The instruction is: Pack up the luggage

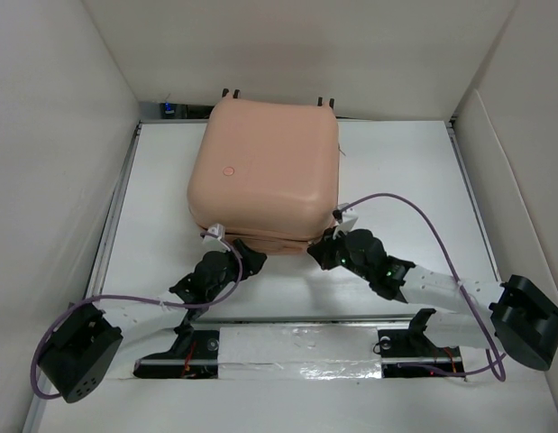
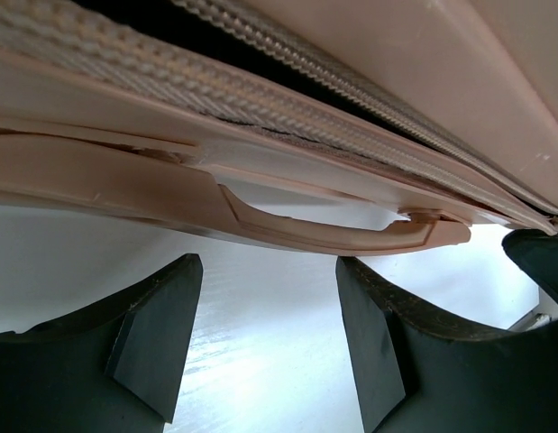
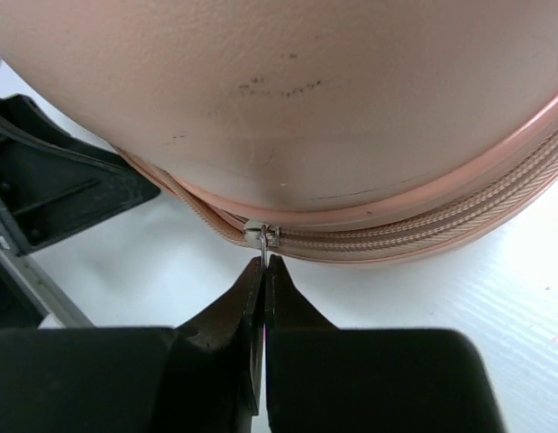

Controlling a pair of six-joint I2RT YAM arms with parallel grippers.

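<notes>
Lying flat on the white table (image 1: 414,171), the peach-pink suitcase (image 1: 265,167) has its small dark wheels (image 1: 232,93) at its far edge and both claws at its near edge.

The right gripper (image 3: 263,271) is at the suitcase's near-right corner and is clenched. Its two black fingers (image 3: 215,334) are pressed together with no gap, nipping the thin metal zipper pull (image 3: 261,255). The pull hangs from the slider (image 3: 259,235). That slider sits on the zipper track (image 3: 414,236), which runs round the shell just under the rounded lid.

The left gripper (image 2: 268,280) is at the suitcase's near-left corner and is released, its jaws wide apart and holding nothing. In the left wrist view they stand just short of the suitcase's moulded carry handle (image 2: 342,236), which spans the gap between them. No contact shows there.

Beyond that handle the zipper tapes (image 2: 125,68) lie parted with a dark slit between them, so the shell is unzipped along this stretch. From above, the lid rests down on the suitcase's lower half, and a small round pink mark (image 1: 228,169) shows on its top.
</notes>
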